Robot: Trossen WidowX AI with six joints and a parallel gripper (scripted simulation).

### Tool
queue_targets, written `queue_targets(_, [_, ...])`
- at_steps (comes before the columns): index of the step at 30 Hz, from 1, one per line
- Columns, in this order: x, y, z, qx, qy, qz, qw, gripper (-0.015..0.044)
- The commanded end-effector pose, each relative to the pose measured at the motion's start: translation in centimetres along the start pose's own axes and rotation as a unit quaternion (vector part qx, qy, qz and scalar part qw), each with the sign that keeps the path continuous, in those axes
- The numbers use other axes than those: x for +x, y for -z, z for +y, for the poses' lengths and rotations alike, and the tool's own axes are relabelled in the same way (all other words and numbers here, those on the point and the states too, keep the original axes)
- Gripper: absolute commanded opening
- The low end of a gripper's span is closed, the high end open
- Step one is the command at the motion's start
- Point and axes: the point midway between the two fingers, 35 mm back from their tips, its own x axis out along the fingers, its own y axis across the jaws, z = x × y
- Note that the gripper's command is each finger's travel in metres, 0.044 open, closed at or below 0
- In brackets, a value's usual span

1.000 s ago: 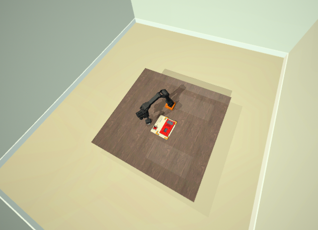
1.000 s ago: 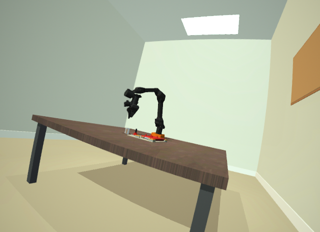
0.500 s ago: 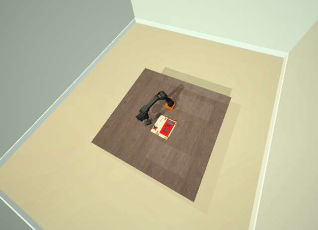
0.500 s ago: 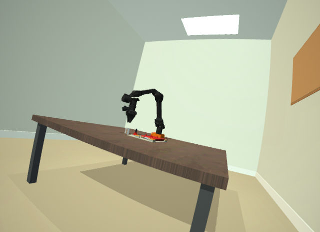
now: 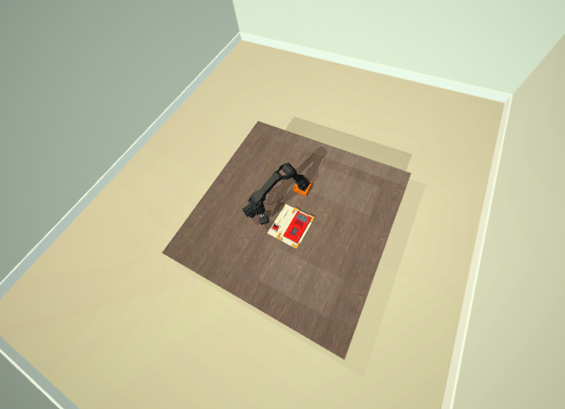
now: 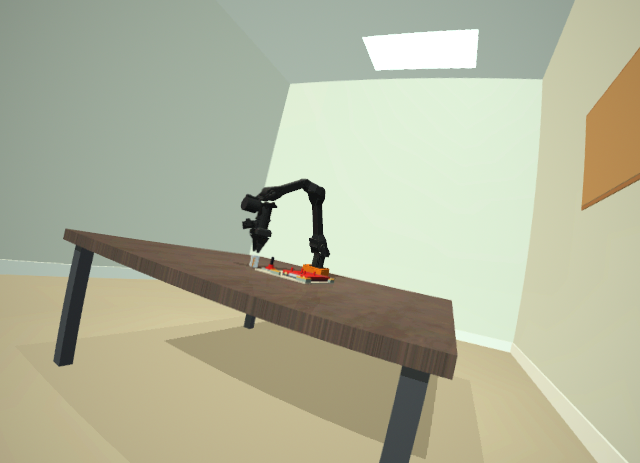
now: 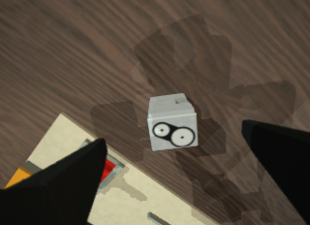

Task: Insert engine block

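The light grey engine block [image 6: 254,261] [image 7: 172,123] stands on the table beside the cream board. Its face with two black-ringed white pulleys shows in the wrist view; I cannot make out its slot side. In the top view the arm hides it. My gripper [image 6: 257,250] [image 7: 172,136] is wide open and empty, pointing down above the block, with the fingers on either side of it in the wrist view. The red car body [image 5: 299,223] lies on the cream board [image 5: 283,215] [image 7: 50,140]. Dark areas show in it, but the opening and rib are too small to tell.
A red piece [image 5: 275,227] [image 7: 108,169] sits in a grey frame at the board's corner near the block, with a black knob standing up from it. Orange corner brackets stand around the car body. The arm's orange base [image 5: 300,189] [image 6: 315,269] is beside the board.
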Motion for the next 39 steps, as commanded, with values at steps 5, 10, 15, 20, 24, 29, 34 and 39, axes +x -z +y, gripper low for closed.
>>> queue_targets(5, [1.5,0.1,-0.1,0.002,0.003,0.004,1.000,0.0440])
queue_targets(10, [2.3,0.1,-0.1,0.002,0.003,0.005,1.000,0.0440])
queue_targets(15, [3.1,0.2,-0.1,0.002,0.003,0.005,1.000,0.0440])
queue_targets(20, [3.9,0.2,-0.1,0.002,0.003,0.005,1.000,0.0440])
queue_targets(24, [4.5,0.3,-0.1,0.002,0.003,0.005,1.000,0.0440])
queue_targets(29, [5.1,0.3,-0.1,0.002,0.003,0.005,1.000,0.0440])
queue_targets(34, [5.1,0.3,-0.1,0.002,0.003,0.005,1.000,0.0309])
queue_targets(39, [5.1,0.3,-0.1,0.002,0.003,0.005,1.000,0.0177])
